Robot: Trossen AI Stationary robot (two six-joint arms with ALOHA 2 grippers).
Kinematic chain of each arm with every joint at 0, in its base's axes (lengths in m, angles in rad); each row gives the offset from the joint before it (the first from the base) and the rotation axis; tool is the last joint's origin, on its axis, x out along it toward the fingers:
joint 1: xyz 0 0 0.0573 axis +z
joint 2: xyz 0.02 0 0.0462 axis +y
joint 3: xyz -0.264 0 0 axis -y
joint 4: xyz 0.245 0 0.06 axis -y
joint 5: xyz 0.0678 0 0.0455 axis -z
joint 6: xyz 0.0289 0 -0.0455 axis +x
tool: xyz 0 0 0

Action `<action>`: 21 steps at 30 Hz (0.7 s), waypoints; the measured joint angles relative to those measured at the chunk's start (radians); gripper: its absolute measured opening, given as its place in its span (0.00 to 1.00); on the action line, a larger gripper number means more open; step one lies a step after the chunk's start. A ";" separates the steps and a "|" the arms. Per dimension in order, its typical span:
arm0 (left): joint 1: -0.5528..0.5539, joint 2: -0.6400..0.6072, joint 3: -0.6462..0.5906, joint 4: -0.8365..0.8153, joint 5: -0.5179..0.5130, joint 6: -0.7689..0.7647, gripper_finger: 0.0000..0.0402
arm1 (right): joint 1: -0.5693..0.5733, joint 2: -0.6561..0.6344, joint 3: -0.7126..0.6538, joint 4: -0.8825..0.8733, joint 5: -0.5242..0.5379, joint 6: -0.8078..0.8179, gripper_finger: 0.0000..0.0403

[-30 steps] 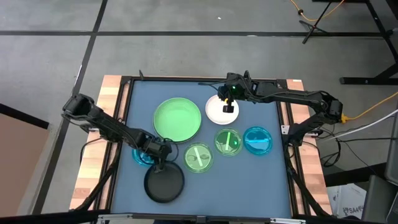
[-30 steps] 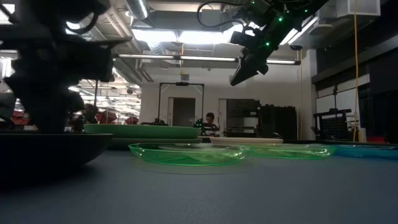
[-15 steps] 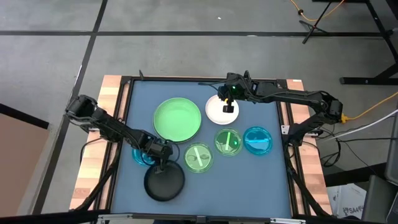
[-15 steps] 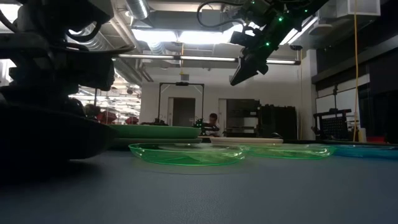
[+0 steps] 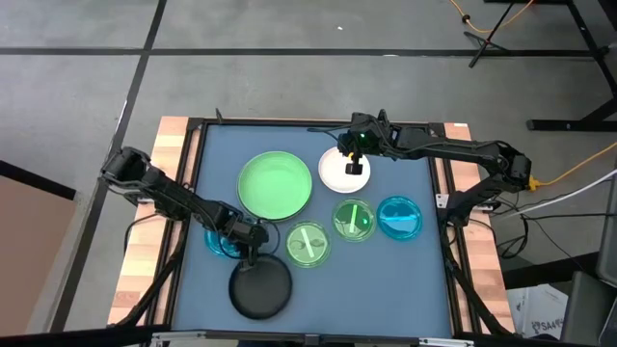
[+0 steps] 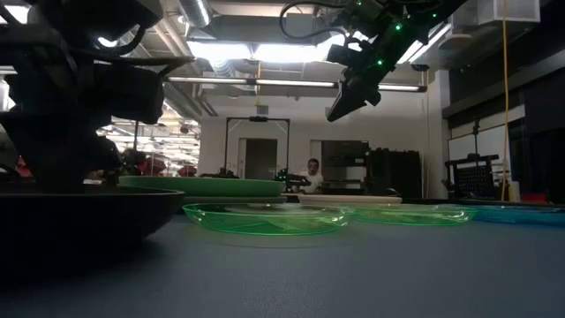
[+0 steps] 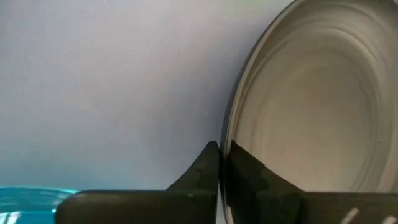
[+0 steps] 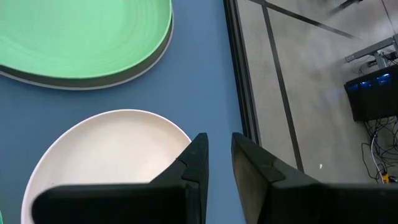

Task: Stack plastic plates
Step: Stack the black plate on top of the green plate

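Observation:
My left gripper is shut on the black plate near the table's near edge; the plate also shows in the left wrist view and in the low view. My right gripper hangs above the white plate, slightly open and empty, and it shows raised in the low view. The light green plate lies on the grey plate. Two small green plates and two small blue plates lie flat on the table. My left gripper pinches the black plate's rim on its far side between the two fingers, one finger on each side of the rim. The fingers come from above, slanting toward the near edge. The plate sits about level; I cannot tell whether it rests on the table.
The blue table top has free room at the near right. A dark frame rail runs along the table's edge beside the white plate. A person shows far back in the room.
My left gripper has gone a little toward the table's near edge and right, taking the black plate along. The plate tipped up on the way and now sits about level again.

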 joint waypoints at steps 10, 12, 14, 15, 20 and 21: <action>0.030 -0.126 -0.002 0.009 0.033 0.036 0.02 | 0.000 0.000 0.000 0.002 0.000 0.000 0.15; 0.054 -0.157 -0.002 0.012 0.034 0.039 0.02 | 0.000 0.000 0.000 0.002 0.000 0.000 0.15; 0.083 -0.192 -0.002 0.011 0.032 0.039 0.02 | 0.000 0.000 0.000 0.003 0.000 0.000 0.15; 0.101 -0.208 0.000 0.014 0.032 0.042 0.02 | 0.000 0.000 0.000 0.003 0.000 0.000 0.15; 0.206 -0.268 0.000 0.013 0.006 0.046 0.02 | 0.000 0.000 0.000 0.003 0.000 0.000 0.15; 0.233 -0.276 0.000 0.014 0.006 0.046 0.02 | 0.000 0.000 0.000 0.003 0.000 0.000 0.15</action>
